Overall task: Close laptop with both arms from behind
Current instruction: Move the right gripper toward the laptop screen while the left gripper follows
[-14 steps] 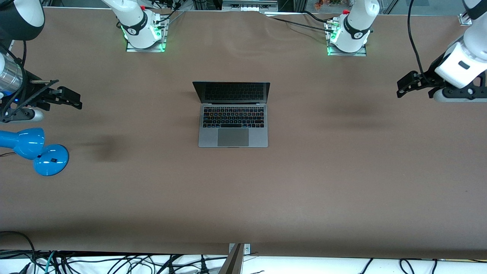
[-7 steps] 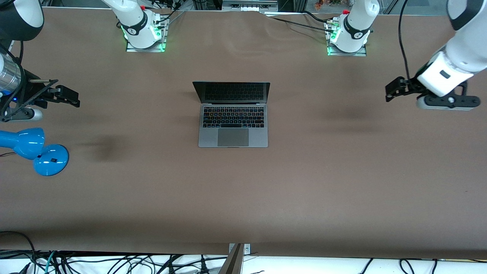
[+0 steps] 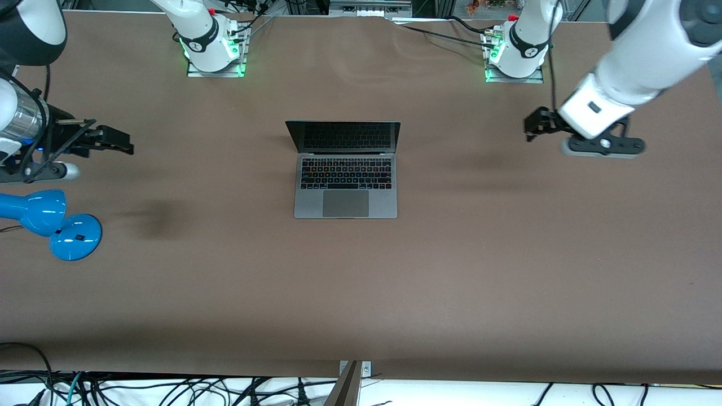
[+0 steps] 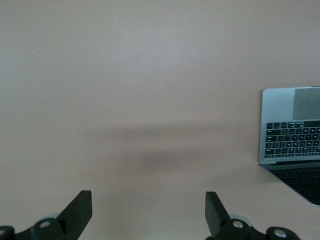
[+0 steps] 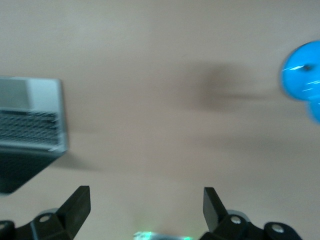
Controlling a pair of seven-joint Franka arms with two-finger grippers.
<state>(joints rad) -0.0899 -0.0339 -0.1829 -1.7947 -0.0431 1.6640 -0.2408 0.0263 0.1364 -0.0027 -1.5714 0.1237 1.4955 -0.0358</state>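
The grey laptop (image 3: 345,183) lies open in the middle of the brown table (image 3: 507,270), its dark screen (image 3: 344,136) upright on the edge toward the robot bases. It also shows at the edge of the left wrist view as the laptop (image 4: 292,130) and of the right wrist view as the laptop (image 5: 30,125). My left gripper (image 3: 530,125) hangs open in the air over bare table toward the left arm's end, well apart from the laptop. My right gripper (image 3: 121,145) is open too, over the table toward the right arm's end. Nothing sits between either pair of fingers.
A blue desk lamp (image 3: 53,223) lies on the table under and nearer the front camera than the right gripper; its base shows as the blue lamp (image 5: 302,80) in the right wrist view. Two arm bases (image 3: 214,48) (image 3: 514,53) stand along the table's back edge.
The left arm has swung inward toward the laptop, its gripper moving a good way across the table. The right gripper has edged slightly toward the laptop. Both stay open.
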